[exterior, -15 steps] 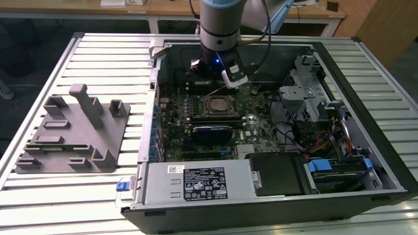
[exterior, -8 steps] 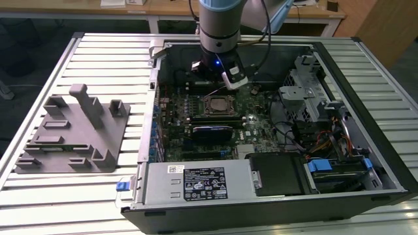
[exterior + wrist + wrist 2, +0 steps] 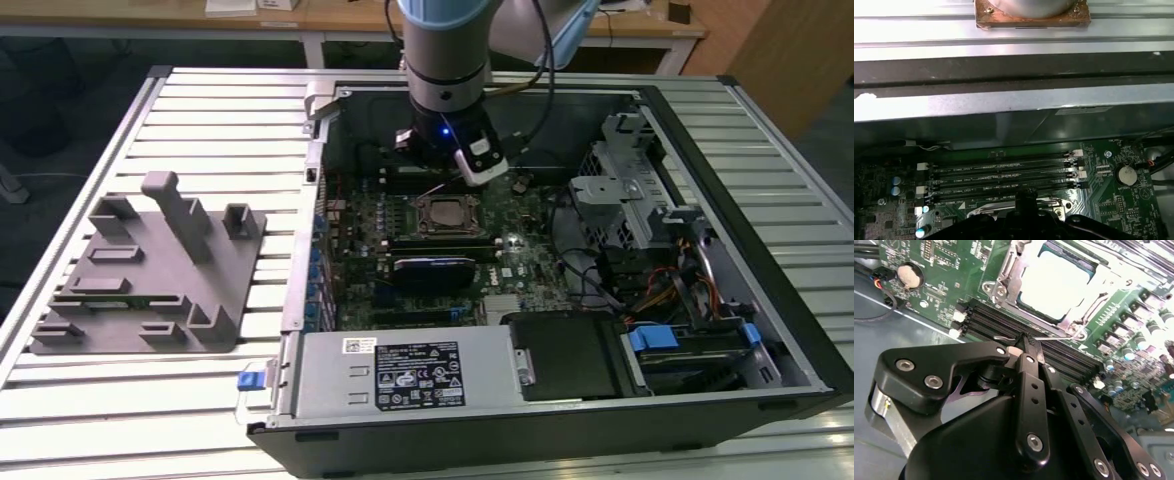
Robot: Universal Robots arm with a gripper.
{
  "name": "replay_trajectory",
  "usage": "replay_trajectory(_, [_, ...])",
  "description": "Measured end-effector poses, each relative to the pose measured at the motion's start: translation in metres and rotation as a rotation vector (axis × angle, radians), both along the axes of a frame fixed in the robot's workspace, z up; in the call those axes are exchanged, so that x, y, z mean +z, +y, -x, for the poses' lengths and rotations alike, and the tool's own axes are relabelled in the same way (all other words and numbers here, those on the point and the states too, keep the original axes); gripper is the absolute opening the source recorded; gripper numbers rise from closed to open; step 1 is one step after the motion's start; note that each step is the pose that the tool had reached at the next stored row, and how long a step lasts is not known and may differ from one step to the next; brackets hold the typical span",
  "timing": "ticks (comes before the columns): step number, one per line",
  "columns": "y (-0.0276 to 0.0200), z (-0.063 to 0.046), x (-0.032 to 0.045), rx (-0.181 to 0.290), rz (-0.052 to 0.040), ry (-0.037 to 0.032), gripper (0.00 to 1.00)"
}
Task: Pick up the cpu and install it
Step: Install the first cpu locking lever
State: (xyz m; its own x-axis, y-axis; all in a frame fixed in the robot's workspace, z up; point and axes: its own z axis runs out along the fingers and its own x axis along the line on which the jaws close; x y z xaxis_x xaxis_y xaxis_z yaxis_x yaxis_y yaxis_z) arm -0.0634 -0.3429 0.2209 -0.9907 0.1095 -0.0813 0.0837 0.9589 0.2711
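One robot arm reached down into the open computer case (image 3: 787, 330) on the slatted metal table (image 3: 200, 110). Its gripper (image 3: 438, 180) hung over the motherboard (image 3: 534, 265), just beyond the socket frame (image 3: 445, 215) on the far side.

In the second wrist view the gripper (image 3: 1026, 342) had its black fingers (image 3: 1030, 371) pressed together. Their tips met a thin metal lever (image 3: 1064, 338) at the socket's edge; whether they pinched it could not be told. The cpu (image 3: 1059, 282) lay flat inside the socket frame (image 3: 1004, 275), its pale metal top facing up. It was apart from the gripper. In the exterior view the cpu (image 3: 445, 213) sat centred in that frame.

Four empty memory slots (image 3: 1004, 172) ran beside the socket, directly under the gripper (image 3: 1025, 196). A coin battery (image 3: 1126, 175) sat near their end.

The power supply (image 3: 400, 375) at the case's near edge carried a large black label (image 3: 416, 378) crowded with print and symbols, and a smaller white sticker (image 3: 358, 346). White lettering lay on the green board, too fine to make out.

A grey moulded fixture (image 3: 147, 270) stood on the table at the exterior view's left.
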Motion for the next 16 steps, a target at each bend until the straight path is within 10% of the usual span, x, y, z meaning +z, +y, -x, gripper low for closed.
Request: replay_trajectory(16, [0.0000,0.0000,-0.0075,-0.027,0.0001,-0.0217,0.11])
